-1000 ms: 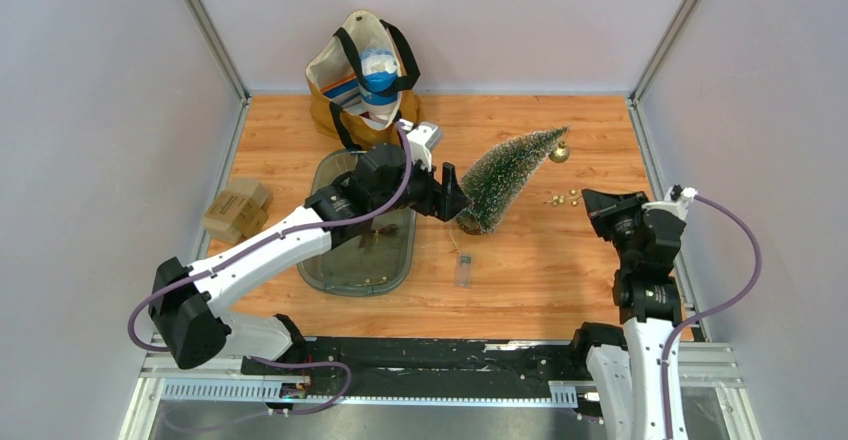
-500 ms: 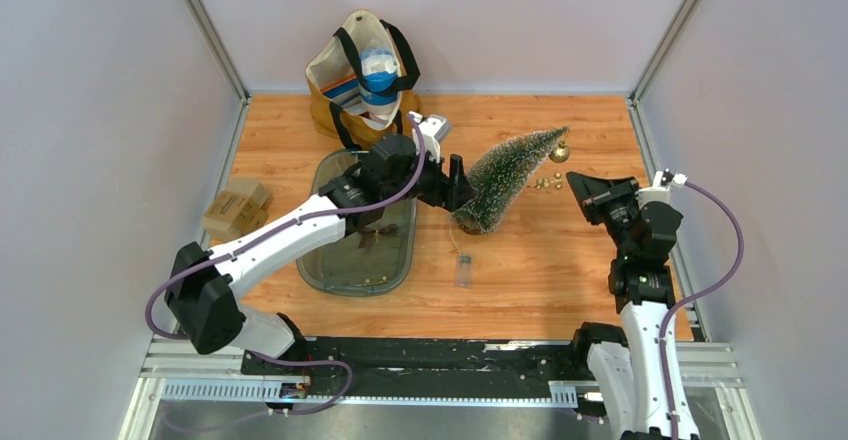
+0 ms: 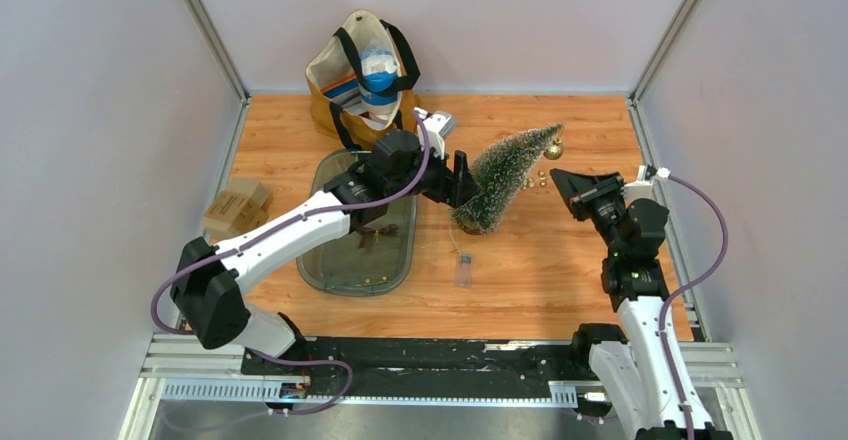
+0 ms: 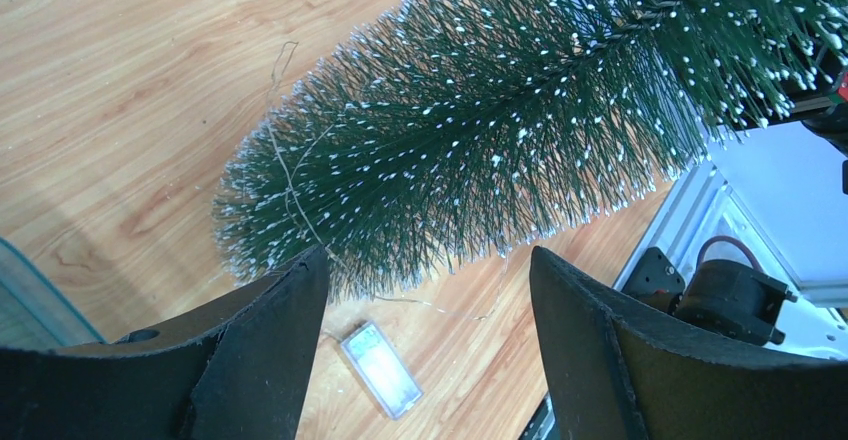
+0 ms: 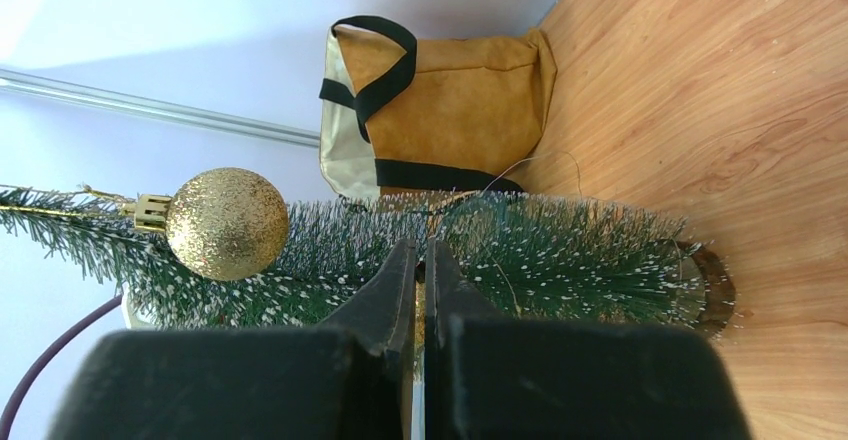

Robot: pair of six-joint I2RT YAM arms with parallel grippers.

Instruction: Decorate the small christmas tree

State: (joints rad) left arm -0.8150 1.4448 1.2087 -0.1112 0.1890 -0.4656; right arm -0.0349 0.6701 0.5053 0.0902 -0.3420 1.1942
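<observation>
The small green frosted tree leans tilted, base low, tip to the far right; it also shows in the left wrist view and the right wrist view. A gold glitter ball hangs at its tip, also in the right wrist view. My left gripper is open, its fingers beside the tree. My right gripper is shut on a string of small gold beads, close beside the tree's upper part. A thin light wire runs from the tree to a clear battery box.
A tan tote bag stands at the back, also in the right wrist view. A dark oval tray lies left of the tree. Small cardboard boxes sit by the left wall. The battery box also shows in the left wrist view.
My right gripper has moved left and away toward the tree, carrying the gold beads with it. My left gripper has shifted slightly farther back.
</observation>
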